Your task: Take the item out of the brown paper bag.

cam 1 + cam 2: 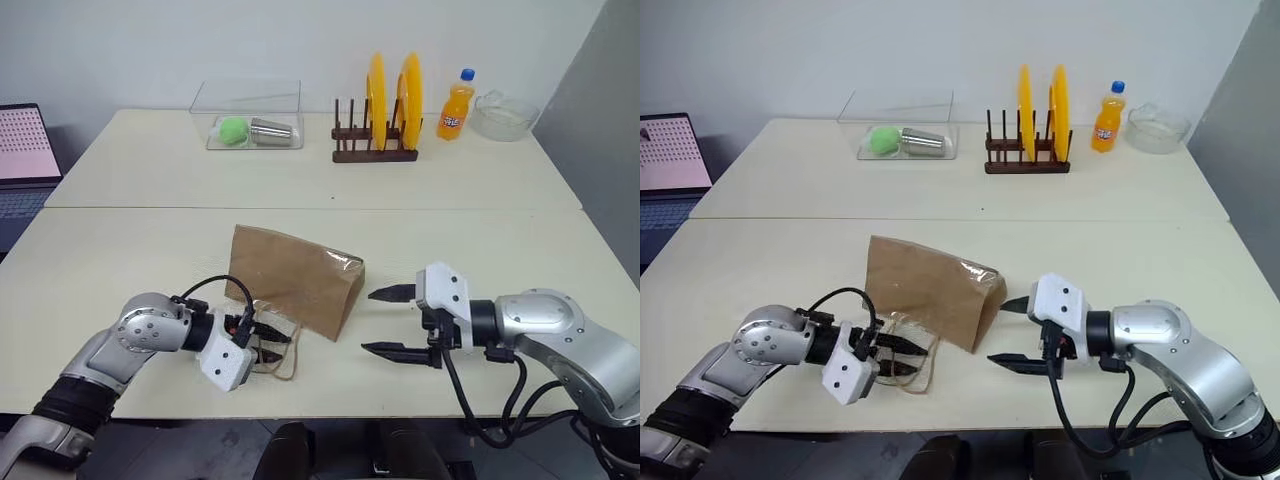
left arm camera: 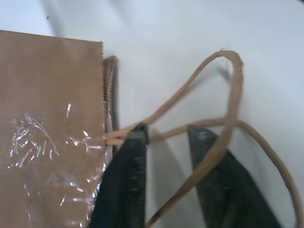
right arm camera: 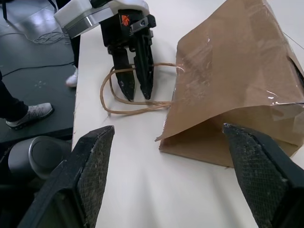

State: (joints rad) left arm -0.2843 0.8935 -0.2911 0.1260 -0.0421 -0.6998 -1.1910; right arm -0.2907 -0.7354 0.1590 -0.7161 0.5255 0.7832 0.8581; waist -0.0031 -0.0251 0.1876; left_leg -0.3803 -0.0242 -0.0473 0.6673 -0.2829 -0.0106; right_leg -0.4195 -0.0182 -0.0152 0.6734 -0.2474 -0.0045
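Bottle: visible, standing at the back, right of the plate rack. Left tool (image 3: 135, 92) has its fingers nearly closed among the cord handles (image 2: 223, 118), grip unconfirmed. Bag lies on the bench (image 1: 120, 250), running back from the handles; the right tool (image 1: 400, 322) stands wide open, empty, off the bag's right side.

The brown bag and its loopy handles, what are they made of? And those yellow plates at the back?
The brown bag looks like matte kraft paper: it holds creases, with a zigzag-cut edge and shiny clear tape stuck on. Its handles look like twisted paper cord, tan and ropey, though the twist is hard to make out. The yellow plates look like smooth plastic, possibly glazed ceramic; both are evenly coloured.
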